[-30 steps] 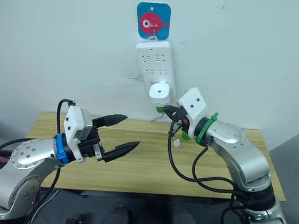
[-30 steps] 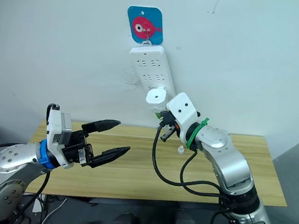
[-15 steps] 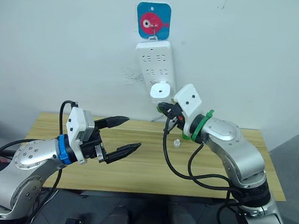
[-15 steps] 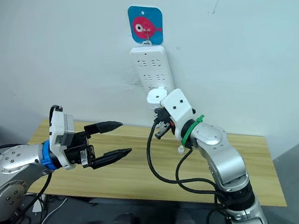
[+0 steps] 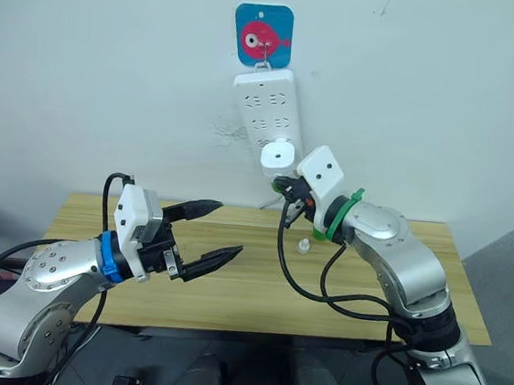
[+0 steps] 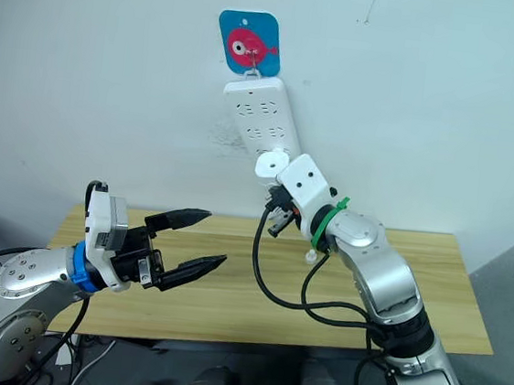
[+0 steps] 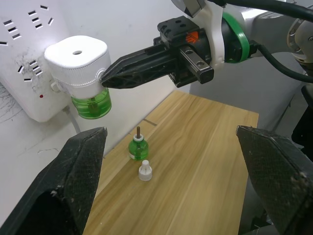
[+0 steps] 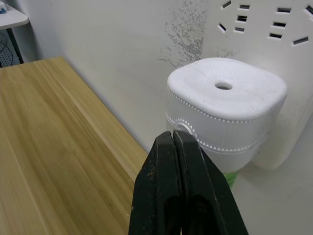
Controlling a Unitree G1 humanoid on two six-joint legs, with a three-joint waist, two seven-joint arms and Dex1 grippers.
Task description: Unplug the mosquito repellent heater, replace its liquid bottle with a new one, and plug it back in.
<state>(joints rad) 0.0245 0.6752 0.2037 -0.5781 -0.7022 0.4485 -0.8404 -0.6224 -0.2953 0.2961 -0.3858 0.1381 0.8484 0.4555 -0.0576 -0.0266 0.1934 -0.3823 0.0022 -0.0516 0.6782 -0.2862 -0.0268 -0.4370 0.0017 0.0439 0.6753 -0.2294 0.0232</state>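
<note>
The white mosquito repellent heater (image 7: 78,61) sits against the lower end of the white power strip (image 5: 266,102) on the wall. A green liquid bottle (image 7: 92,105) hangs under it. My right gripper (image 8: 175,142) is shut with nothing between its fingers, and its tips touch the heater's (image 8: 225,110) ribbed side. Another green bottle (image 7: 137,148), with its wick up, stands on the table near the wall, with a small white cap (image 7: 144,170) beside it. My left gripper (image 5: 228,227) hovers open over the left part of the table, well away from the heater (image 5: 279,153).
The wooden table (image 5: 255,294) stands against the white wall. A blue card with a red fish (image 5: 262,35) hangs above the power strip. A black cable (image 5: 306,290) loops down from my right wrist over the table.
My right gripper has pushed toward the wall, and the heater has gone with it, up against the power strip's lower end. My left arm has shifted only slightly.
</note>
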